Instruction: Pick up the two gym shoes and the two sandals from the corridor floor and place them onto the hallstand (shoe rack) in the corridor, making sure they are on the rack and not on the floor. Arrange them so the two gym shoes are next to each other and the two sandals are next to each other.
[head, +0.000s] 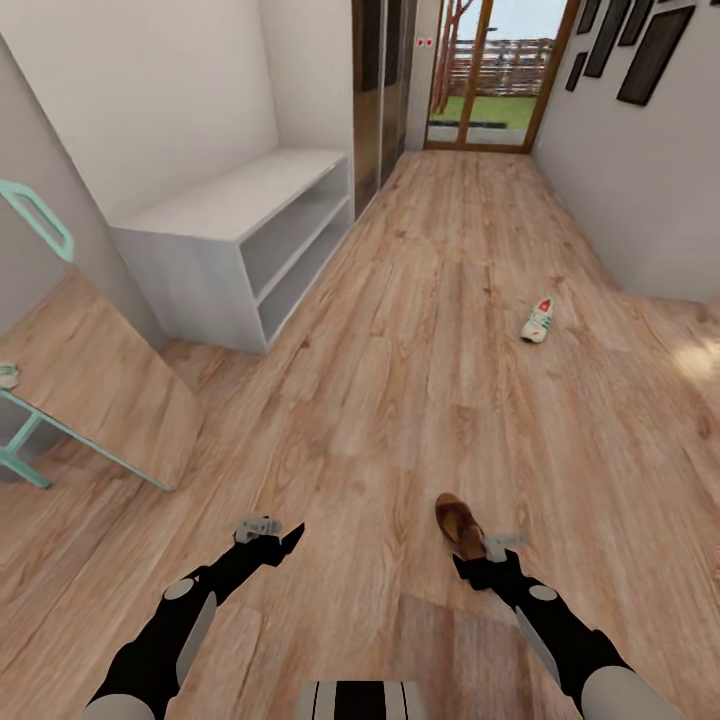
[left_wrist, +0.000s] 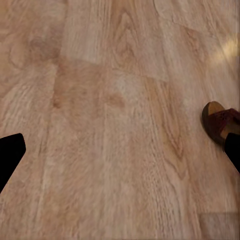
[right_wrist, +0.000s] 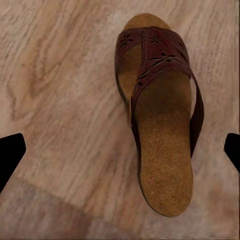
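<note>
Sandal (right_wrist: 160, 115) position governs the coming move: it lies flat on the corridor floor (head: 400, 330) directly beneath and just ahead of the right gripper (head: 492, 558), long axis running along the gripper's approach line, between its spread-apart fingertips — neither touches the leather. Left gripper (head: 268, 532) hangs well to the side over bare planks, fingers likewise parted and empty; the right arm is clearly nearer. One gym shoe (head: 538, 320) rests farther down the corridor. A white two-bay bench (head: 240, 215) stands against the left wall
</note>
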